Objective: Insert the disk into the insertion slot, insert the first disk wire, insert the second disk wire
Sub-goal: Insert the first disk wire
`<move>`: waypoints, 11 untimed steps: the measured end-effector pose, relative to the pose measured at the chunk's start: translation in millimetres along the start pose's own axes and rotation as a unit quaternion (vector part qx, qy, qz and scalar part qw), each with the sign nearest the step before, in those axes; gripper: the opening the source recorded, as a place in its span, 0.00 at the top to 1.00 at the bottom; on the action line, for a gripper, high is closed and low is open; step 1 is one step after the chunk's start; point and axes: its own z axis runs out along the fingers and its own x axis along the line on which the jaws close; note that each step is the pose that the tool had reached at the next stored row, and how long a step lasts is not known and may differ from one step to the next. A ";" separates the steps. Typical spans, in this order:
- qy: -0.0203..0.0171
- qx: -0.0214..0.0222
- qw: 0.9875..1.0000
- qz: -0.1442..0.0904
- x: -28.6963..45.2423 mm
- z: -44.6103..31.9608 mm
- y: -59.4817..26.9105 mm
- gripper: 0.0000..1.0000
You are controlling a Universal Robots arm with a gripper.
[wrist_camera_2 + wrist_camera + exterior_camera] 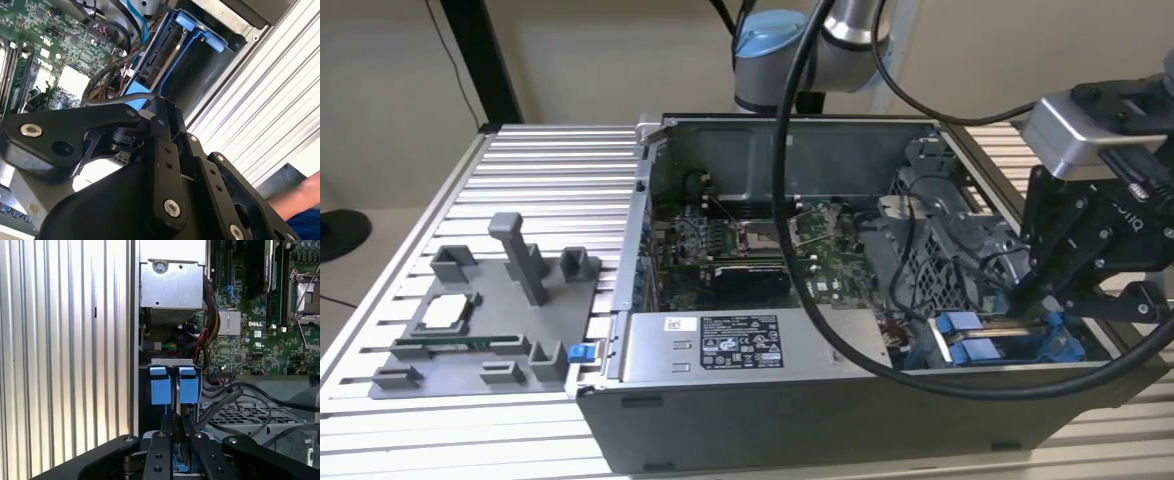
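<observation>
Printed matter: a black-and-white sticker (740, 343) is lying on top of the grey metal box (667, 350) at the 6 o'clock edge of the open computer case (854, 425) in the exterior view. Small white labels are showing on the green motherboard (250, 340) in the first wrist view. The print is not being transcribed here.

The disk (159, 52) is sitting edge-on inside the insertion slot (200, 75), at about 4 o'clock of the case in the exterior view. Its bright blue carrier tabs (160, 386) are standing side by side under the slot's grey frame (170, 361).

The gripper (1017, 300) is reaching down into that bay, directly over the disk (974, 350). Both wrist views are showing the gripper (177, 427) close to the carrier. The claw is closed; whether it is gripping anything cannot be told.

Obstructions: a thick black cable (787, 200) is hanging across the case from 12 o'clock. A perforated grey cage (941, 250) is standing just beside the bay, with wire bundles (207, 335) running near it. A grey fixture tray (480, 330) is resting on the slatted table (547, 170) at 9 o'clock. A person's blue sleeve (305, 220) is showing in the second wrist view.
</observation>
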 end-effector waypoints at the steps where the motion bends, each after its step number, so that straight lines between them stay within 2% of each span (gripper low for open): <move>1: 0.000 0.000 1.000 0.000 0.0 0.4 -0.2 1.00; 11: 0.000 0.000 1.000 0.000 -0.3 3.6 -13.8 1.00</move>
